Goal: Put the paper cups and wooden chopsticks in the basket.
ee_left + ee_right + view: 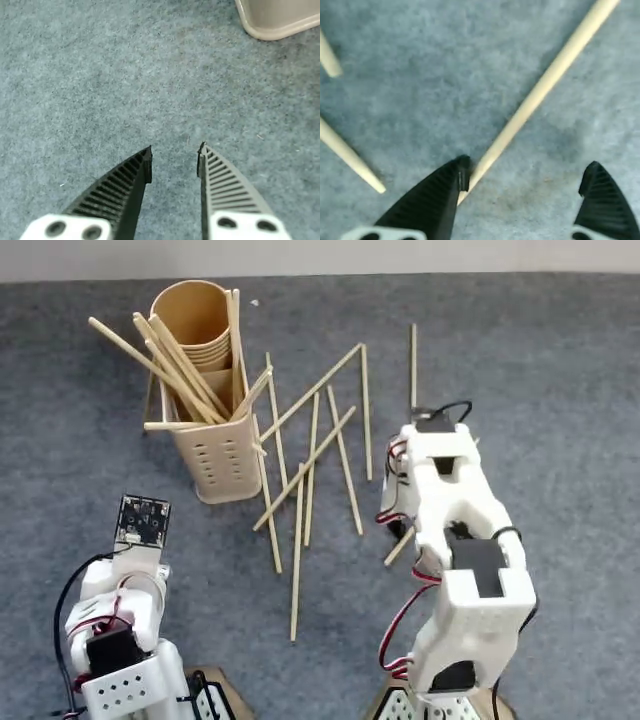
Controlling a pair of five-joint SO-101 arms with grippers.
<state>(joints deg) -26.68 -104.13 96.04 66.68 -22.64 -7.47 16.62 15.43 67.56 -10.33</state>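
A beige perforated basket (222, 465) stands at the back left, holding stacked paper cups (194, 320) and several wooden chopsticks (170, 370). More loose chopsticks (310, 465) lie crossed on the grey carpet to its right. My right gripper (527, 172) is open just above the carpet. One chopstick (540, 95) runs between its fingers, close against one black fingertip (462, 167). In the high view that chopstick's end (400, 547) pokes out from under the right arm (455, 505). My left gripper (175, 155) is open over bare carpet, with the basket's corner (280, 22) ahead of it.
Two other chopstick ends (330, 57) (350, 155) lie beside the right gripper. A single chopstick (413, 365) lies farther back, beyond the right arm. The left arm (125, 610) sits at the front left, short of the basket.
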